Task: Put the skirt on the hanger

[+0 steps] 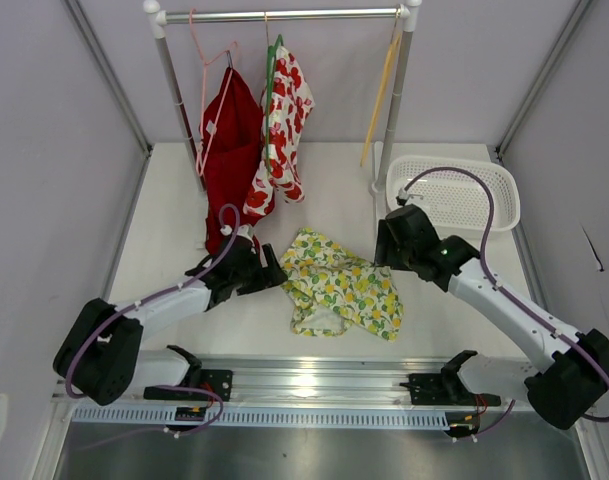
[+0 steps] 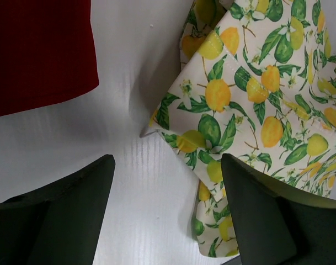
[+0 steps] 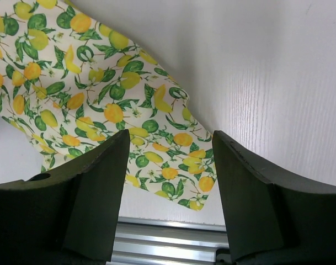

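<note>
Top external, skirt (image 1: 342,285): lies crumpled on the surface (image 1: 174,210), between the two grippers.
Top external, left gripper (image 1: 276,272): at the skirt's left edge, pointing at the cloth.
Top external, right gripper (image 1: 384,250): just over the skirt's upper right corner; finger spacing cannot be told from here.
Top external, hanger (image 1: 381,100): hooked on the clothes rail (image 1: 284,15), well beyond the right gripper and well apart from the skirt.
Top external, red garment (image 1: 229,150): hangs from the rail beyond the left gripper, the flowered garment (image 1: 284,130) just beside it.
Top external, basket (image 1: 454,190): on the surface, just behind the right gripper.
Left wrist, left gripper (image 2: 168,165): fingers (image 2: 63,221) spread apart, nothing clamped.
Left wrist, skirt (image 2: 250,94): ahead of the gripper, toward the right-hand finger; a folded corner reaches into the gap, and that finger overlaps the cloth. Contact cannot be told.
Left wrist, red garment (image 2: 35,49): ahead, beyond the left-hand finger.
Right wrist, right gripper (image 3: 170,143): fingers (image 3: 96,187) spread apart, nothing clamped.
Right wrist, skirt (image 3: 90,94): ahead, toward the left-hand finger; its hem corner lies on the surface within the gap.
Right wrist, metal track (image 3: 168,243): seen through the gap, past the hem.
</note>
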You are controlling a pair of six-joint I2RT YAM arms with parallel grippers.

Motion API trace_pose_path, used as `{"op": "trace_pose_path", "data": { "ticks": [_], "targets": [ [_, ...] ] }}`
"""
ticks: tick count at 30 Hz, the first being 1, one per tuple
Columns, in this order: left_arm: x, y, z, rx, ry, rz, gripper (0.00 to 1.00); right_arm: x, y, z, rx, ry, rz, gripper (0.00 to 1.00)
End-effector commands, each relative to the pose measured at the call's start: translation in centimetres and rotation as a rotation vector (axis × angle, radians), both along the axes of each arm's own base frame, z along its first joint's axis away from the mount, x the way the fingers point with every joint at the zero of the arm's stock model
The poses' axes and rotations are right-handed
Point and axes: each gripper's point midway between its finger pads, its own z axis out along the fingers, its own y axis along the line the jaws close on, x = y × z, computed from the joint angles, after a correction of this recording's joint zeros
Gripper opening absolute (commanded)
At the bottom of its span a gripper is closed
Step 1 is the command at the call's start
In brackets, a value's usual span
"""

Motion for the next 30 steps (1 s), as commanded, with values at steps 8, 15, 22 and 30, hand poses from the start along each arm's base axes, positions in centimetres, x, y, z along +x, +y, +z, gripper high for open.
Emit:
{"op": "trace_pose_path", "data": {
  "ticks": [8,15,22,30],
  "targets": [
    [3.7,-3.4,3.1,-0.190,-0.066,0.128,0.81,-0.1,0.2,-0.3,0.010,-0.010,0.041,0.67],
    [3.9,-4.0,2.0,-0.212,-0.022,0.174,0.68,0.1,-0.2,-0.8,0.012,0.002,0.048,0.67],
    [3.7,-4.4,1.1,-0.157,-0.001,0.197,0.54,0.6,-0.3,-0.9,0.038,0.000,0.051,0.67],
    [5.0,-5.2,3.0,-0.139,-0.036,0.177,0.24,1.2,-0.1,-0.7,0.057,-0.004,0.059,0.65]
  ]
}}
